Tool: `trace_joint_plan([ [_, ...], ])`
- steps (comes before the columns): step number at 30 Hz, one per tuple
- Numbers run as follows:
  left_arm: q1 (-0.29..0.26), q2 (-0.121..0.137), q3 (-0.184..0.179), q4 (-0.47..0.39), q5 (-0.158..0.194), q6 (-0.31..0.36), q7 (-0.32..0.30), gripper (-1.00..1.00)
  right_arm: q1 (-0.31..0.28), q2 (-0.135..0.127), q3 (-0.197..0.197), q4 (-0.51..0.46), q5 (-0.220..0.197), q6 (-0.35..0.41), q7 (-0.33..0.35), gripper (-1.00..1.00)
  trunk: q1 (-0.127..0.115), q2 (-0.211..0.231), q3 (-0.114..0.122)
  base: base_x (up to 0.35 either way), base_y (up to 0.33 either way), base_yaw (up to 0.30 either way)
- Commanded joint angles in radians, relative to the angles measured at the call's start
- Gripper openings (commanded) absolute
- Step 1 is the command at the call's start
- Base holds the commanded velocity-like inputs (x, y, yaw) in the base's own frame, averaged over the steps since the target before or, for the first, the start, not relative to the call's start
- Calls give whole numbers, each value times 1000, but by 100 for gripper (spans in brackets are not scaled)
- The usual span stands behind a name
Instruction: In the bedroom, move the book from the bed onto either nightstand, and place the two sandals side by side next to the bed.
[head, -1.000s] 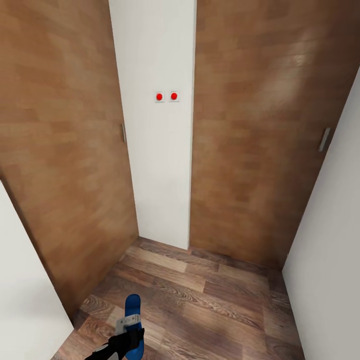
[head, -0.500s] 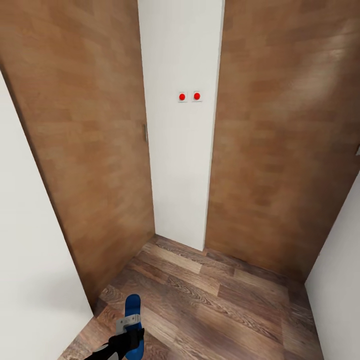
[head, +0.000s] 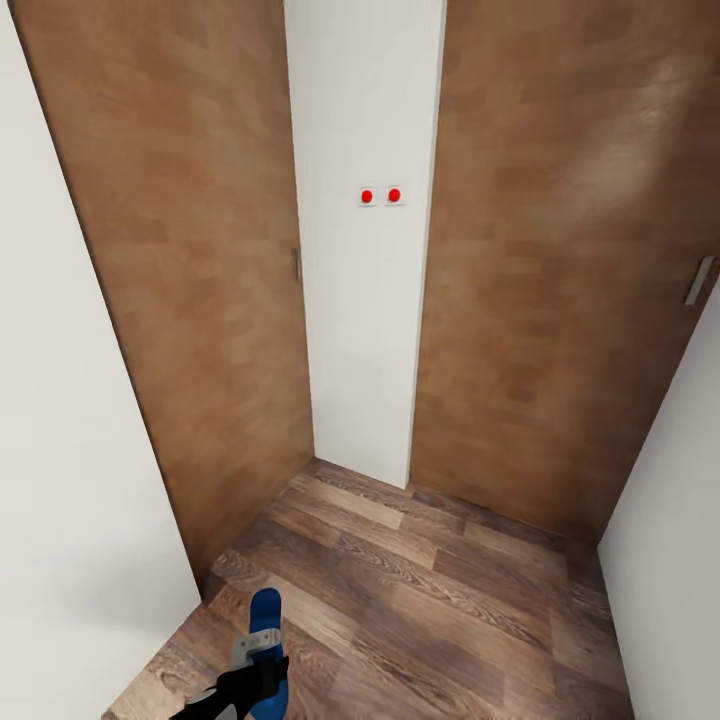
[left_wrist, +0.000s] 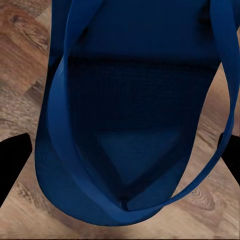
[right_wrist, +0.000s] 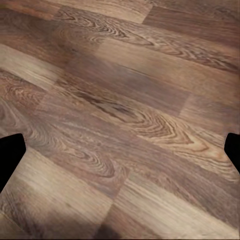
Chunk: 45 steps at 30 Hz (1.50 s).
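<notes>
A bright blue sandal (head: 265, 612) hangs low over the wood-plank floor at the bottom of the head view, with my left gripper (head: 262, 668) shut on it. In the left wrist view the sandal (left_wrist: 135, 110) spans the space between the two black fingertips (left_wrist: 12, 162), sole and strap toward the camera. My right gripper (right_wrist: 120, 152) is open over bare floor planks, its fingertips (right_wrist: 10, 155) far apart with nothing between them. The book, the bed and the nightstand are out of view.
Ahead is a tight corner: a brown wooden door (head: 200, 300) on the left, another door (head: 560, 300) on the right, and between them a white wall strip (head: 365, 330) with two red-dotted switches (head: 381, 196). White walls close in on both sides. Plank floor (head: 420, 610) lies in front.
The whole picture has shifted: the camera turned, so the doors and the wall strip moved right and more white wall shows at the left. The sandal stays in my left gripper.
</notes>
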Motion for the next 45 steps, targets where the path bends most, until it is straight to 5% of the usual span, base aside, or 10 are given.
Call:
trace_joint_plan([
  [1,-1,1,-8,-1,8,-3,4,-100,-1,0,-2,1,-7,0,7,100,-1,0,-1,-341,0,0],
  [17,-1,-7,-9,8,8,-4,2,-100,0,1,-2,1,-6,-4,6,100,-1,0,-1,-342,0,0],
  [36,4,-46,-9,63,8,-72,2,-100,0,1,-1,1,-5,-7,5,100,-1,0,-1,-215,0,0],
  [45,4,-48,-8,63,8,-72,2,-100,-1,1,0,1,-5,-7,5,100,-1,0,-1,-164,0,223],
])
